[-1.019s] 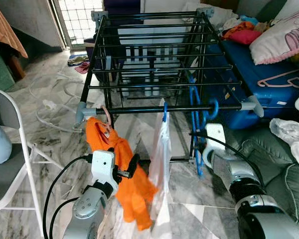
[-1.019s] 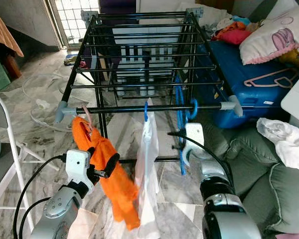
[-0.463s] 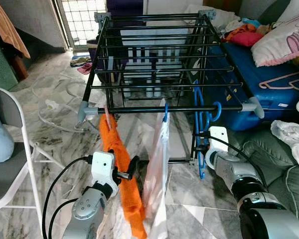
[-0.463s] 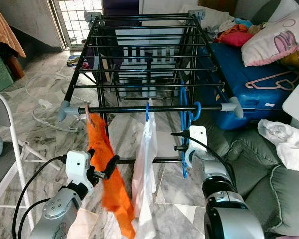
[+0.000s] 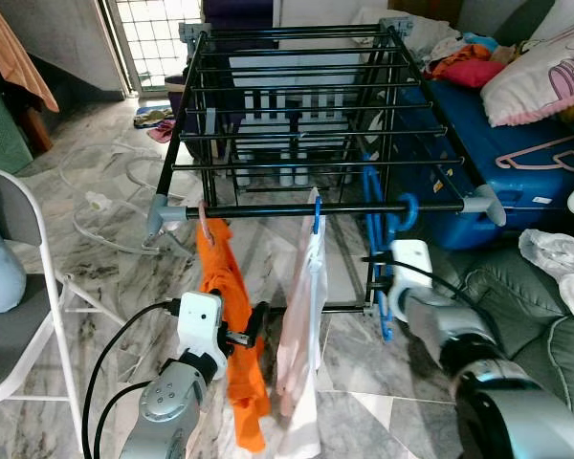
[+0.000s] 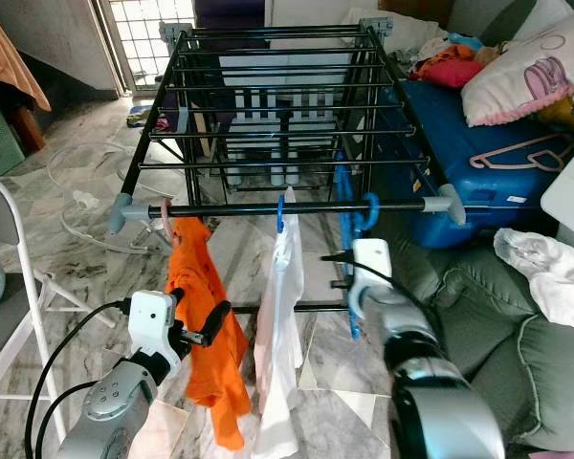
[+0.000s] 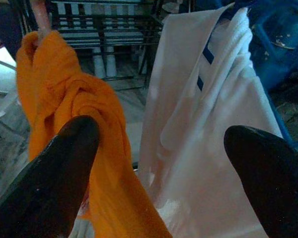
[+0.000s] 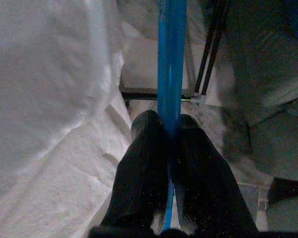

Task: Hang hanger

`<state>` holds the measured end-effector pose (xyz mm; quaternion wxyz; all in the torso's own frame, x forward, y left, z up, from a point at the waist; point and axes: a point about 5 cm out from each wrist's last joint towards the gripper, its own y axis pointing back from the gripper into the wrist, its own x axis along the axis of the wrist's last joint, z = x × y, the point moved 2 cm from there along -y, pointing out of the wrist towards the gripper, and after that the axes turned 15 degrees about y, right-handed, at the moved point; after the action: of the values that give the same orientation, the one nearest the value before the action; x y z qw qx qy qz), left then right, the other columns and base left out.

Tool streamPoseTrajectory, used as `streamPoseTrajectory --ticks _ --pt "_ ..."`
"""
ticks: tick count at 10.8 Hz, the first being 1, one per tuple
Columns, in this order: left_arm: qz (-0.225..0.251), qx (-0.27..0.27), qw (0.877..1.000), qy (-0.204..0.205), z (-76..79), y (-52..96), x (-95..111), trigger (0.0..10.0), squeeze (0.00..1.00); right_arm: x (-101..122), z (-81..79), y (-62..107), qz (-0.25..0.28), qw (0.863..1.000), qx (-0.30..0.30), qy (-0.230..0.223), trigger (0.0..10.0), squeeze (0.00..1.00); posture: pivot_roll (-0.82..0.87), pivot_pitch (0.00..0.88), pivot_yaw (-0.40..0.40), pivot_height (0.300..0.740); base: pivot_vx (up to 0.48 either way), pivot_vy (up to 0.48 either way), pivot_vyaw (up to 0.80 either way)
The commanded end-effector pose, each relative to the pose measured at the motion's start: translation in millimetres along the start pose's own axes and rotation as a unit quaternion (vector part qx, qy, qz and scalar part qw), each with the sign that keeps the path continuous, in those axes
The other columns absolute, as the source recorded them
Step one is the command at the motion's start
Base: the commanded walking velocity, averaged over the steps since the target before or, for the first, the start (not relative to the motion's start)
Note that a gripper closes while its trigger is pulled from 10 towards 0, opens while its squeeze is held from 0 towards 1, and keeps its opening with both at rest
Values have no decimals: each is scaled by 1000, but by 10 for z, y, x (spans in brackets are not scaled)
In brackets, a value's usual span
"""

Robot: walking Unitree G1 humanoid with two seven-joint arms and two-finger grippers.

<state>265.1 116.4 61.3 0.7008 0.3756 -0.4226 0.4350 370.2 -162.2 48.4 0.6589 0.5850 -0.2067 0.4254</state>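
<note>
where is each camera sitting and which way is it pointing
Left and right eye views: head cameras looking forward and down at the drying rack; both silver arms show at the bottom.
Left wrist view: looks along the open left gripper at the orange garment and white garment.
Right wrist view: looks along the right gripper, shut on the blue hanger.
Shared: the white garment appears in all views.

One black drying rack (image 5: 297, 105). Three hangers on its front rail: one carrying an orange garment (image 5: 231, 316), one carrying a white garment (image 5: 301, 316), one bare blue hanger (image 5: 378, 249). One folding chair (image 5: 19, 287) at left. Two robot arms.
</note>
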Motion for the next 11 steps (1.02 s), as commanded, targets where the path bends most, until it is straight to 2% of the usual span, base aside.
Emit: streamPoseTrajectory --ticks 1,3,5,10,11 --pt "5 -4 1000 -7 19 -1 52 10000 0 89 -39 -5 8 1000 5 11 10000 0 19 0 22 740 0 0 0" --pt "2 -3 1000 -7 23 15 39 10000 0 129 -90 -12 9 1000 11 14 10000 0 24 0 18 740 0 0 0" --pt "-2 -2 1000 -7 23 20 26 10000 0 65 -75 -16 0 1000 9 17 10000 0 24 0 18 740 0 0 0" --pt "-14 -6 1000 -10 31 29 -4 10000 0 -198 46 -3 -31 999 -13 2 10000 0 17 0 23 740 0 0 0" --pt "-16 -6 1000 -10 33 29 -8 10000 0 -216 60 0 -27 999 -13 -23 10000 1000 17 0 23 740 0 0 0"
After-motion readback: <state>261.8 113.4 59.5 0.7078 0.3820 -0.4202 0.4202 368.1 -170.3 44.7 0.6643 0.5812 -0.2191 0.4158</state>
